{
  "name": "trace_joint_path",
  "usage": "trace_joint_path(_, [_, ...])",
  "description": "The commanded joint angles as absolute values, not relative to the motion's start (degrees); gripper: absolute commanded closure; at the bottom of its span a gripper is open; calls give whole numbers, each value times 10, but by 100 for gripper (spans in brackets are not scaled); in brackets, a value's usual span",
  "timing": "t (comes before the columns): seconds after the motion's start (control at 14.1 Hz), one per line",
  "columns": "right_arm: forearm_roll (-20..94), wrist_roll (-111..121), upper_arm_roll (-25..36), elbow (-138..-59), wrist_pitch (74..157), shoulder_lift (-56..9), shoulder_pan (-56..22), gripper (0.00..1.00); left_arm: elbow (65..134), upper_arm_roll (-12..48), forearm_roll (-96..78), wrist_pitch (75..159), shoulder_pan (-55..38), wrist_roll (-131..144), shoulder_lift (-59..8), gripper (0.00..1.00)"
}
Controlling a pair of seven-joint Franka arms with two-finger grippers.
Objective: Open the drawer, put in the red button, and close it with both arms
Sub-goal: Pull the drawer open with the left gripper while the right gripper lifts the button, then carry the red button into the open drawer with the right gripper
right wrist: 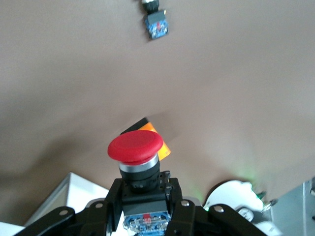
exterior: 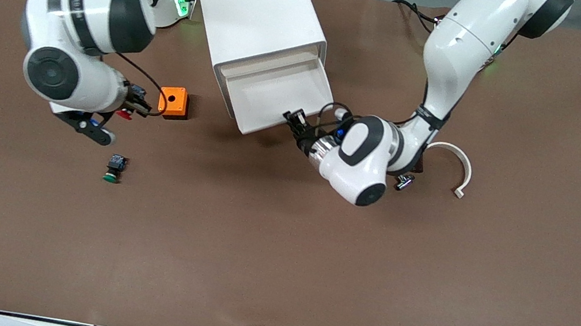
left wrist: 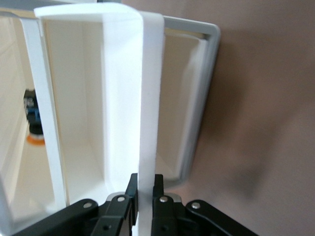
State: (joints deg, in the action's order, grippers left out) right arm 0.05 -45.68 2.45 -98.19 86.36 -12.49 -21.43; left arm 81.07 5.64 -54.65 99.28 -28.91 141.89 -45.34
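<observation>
The right tool (right wrist: 143, 196) held the red button (right wrist: 135, 146) tightly by its black-and-blue body, with the round red cap pointing away from the wrist, so the long axis of the button continued the line of the fingers. In the front view this tool (exterior: 121, 111) hung over the worktop (exterior: 276, 254) toward the right arm's end, just beside the orange box (exterior: 173, 102), and the red button (exterior: 124, 114) showed there only as a small red spot under the wrist. The drawer (exterior: 273, 87) of the white cabinet (exterior: 257, 23) stood already pulled out, its open tray facing up, and it lay from the held button toward the left arm's end of the worktop, with the orange box between them. So the coming move, as I judge it, was a carry across over the orange box and then a lowering into the tray. The left tool (exterior: 293, 119) was at the front panel of the drawer (left wrist: 147, 98), and its fingers were closed narrow on the thin white edge of this panel. A green-capped switch (exterior: 113, 167) lay on the worktop nearer to the front camera than the right tool, and it was not the wanted one.
</observation>
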Motion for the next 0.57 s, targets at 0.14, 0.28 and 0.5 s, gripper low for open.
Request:
trace_joint_path(0.14, [70, -646, 26, -948, 860, -129, -290, 85, 790, 50, -547, 1007, -250, 1400, -458, 83])
trace_joint_path(0.28, [99, -730, 26, -929, 872, -134, -319, 85, 790, 50, -546, 1007, -247, 1386, -456, 18])
trace_joint_path(0.5, [125, -883, 26, -927, 945, -141, -362, 85, 777, 40, -543, 1007, -243, 1384, -455, 0])
